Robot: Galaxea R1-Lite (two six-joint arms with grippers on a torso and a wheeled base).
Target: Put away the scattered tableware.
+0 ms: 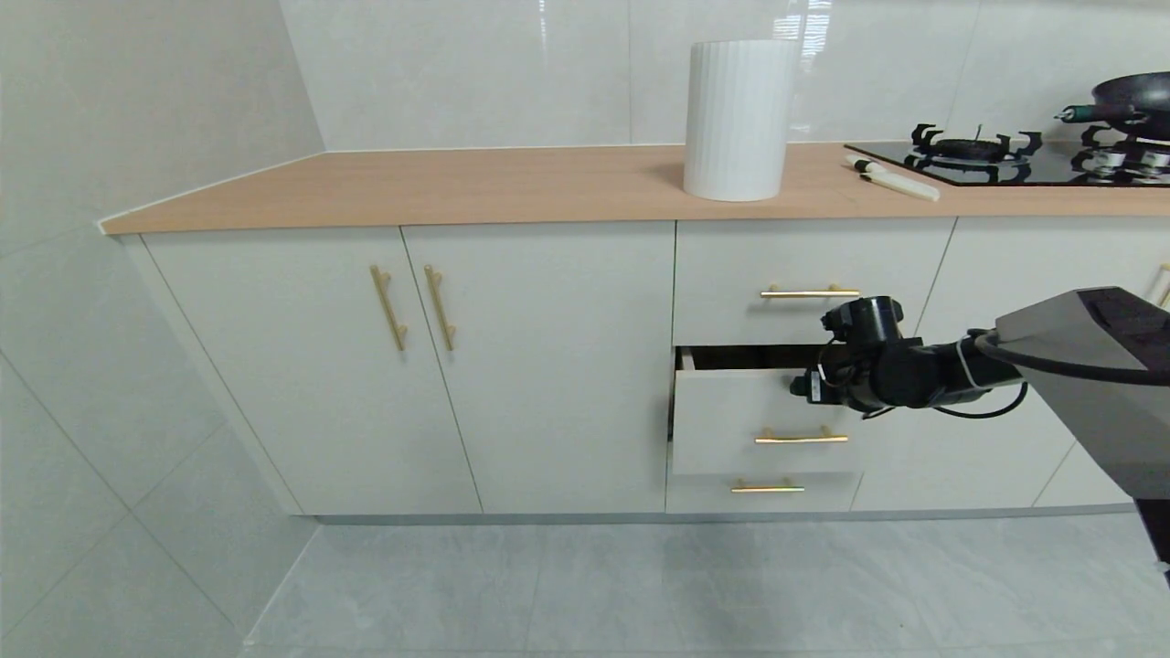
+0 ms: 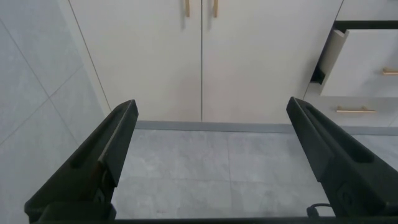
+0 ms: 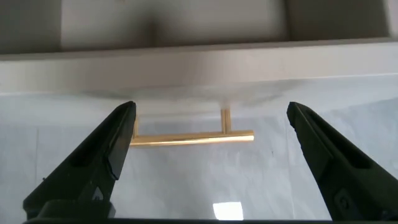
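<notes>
On the kitchen worktop, the tableware lies far right, beside the hob. My right claw gapes wide above the part-open drawer, likely readying storage; left claw wide, empty.

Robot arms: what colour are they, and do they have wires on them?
The right arm has a grey, boxy shell, then a round black wrist with a small black camera on top. Thin black cables loop beside it, and a white band wraps the arm. The left gripper and right gripper have flat, black, wedge-shaped fingers.
</notes>
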